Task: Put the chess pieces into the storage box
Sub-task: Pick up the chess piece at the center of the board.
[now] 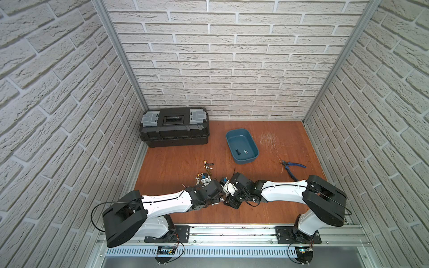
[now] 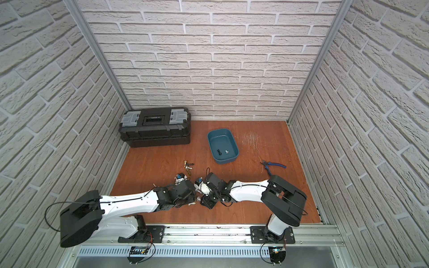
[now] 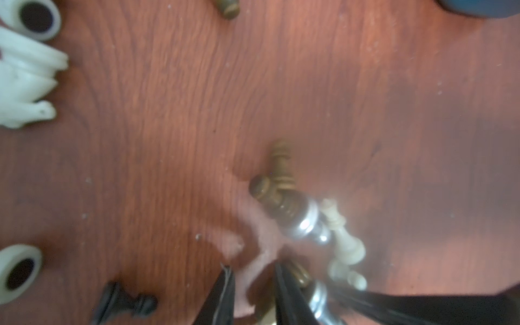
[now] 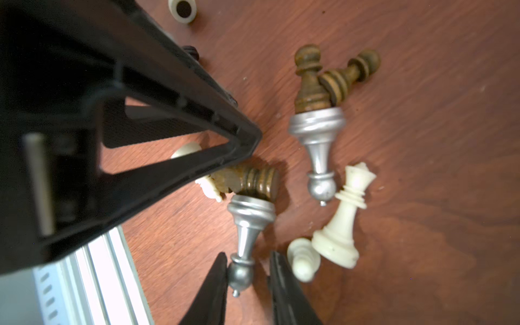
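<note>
Blurred, possibly overlapping chess pieces [image 3: 302,222]

Teal plastic storage box [image 1: 245,160], mid-tabletop toward the back edge, holds two tiny chess pieces [image 1: 237,152] — brown, silver and cream pieces [image 4: 318,146] lie toppled frontward.

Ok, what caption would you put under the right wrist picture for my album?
Right gripper straddling a fallen silver chess piece beside a white piece on the table.

Both top views are bright and even, the wall [image 1: 58,104] bowed toward the edges; the left wrist view is blurred throughout, with glare on a silver piece [image 3: 305,222] at 5 o'clock; the right wrist view is sharper, but soft at 9 o'clock.
</note>
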### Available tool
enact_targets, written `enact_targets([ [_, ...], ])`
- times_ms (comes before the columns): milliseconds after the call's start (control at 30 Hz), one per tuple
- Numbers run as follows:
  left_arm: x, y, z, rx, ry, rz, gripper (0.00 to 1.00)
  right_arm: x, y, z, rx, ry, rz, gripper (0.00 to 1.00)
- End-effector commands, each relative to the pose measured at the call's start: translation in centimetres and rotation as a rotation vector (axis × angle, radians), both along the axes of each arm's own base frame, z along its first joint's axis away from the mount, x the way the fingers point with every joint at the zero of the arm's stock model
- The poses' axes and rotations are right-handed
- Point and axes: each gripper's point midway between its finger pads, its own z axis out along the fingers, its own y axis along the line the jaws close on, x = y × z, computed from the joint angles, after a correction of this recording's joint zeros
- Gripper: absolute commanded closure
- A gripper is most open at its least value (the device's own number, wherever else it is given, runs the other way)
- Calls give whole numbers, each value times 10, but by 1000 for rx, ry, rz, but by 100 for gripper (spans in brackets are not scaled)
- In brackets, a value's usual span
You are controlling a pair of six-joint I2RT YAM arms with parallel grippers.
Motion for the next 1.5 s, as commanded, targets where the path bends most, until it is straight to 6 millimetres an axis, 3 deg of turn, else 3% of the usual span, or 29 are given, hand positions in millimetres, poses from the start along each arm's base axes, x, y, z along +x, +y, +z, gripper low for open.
enact_targets([
  [0, -4, 6, -9, 30, 14, 2, 72, 2, 6, 4, 2, -12, 2, 74],
  [367, -8, -6, 4, 12, 24, -82, 69, -2, 12, 7, 28, 9, 28, 88],
  [667, -14, -9, -10, 40, 60, -106, 68, -2, 15, 5, 24, 27, 25, 93],
  [867, -19, 1, -24, 88, 90, -84, 70, 0, 15, 10, 29, 17, 16, 93],
  [1167, -17, 16, -18, 103, 57, -39, 69, 5, 16, 40, 77, -33, -2, 94],
  [1467, -16, 20, -13, 109, 43, -34, 69, 20, 2, 57, 36, -102, -68, 95],
])
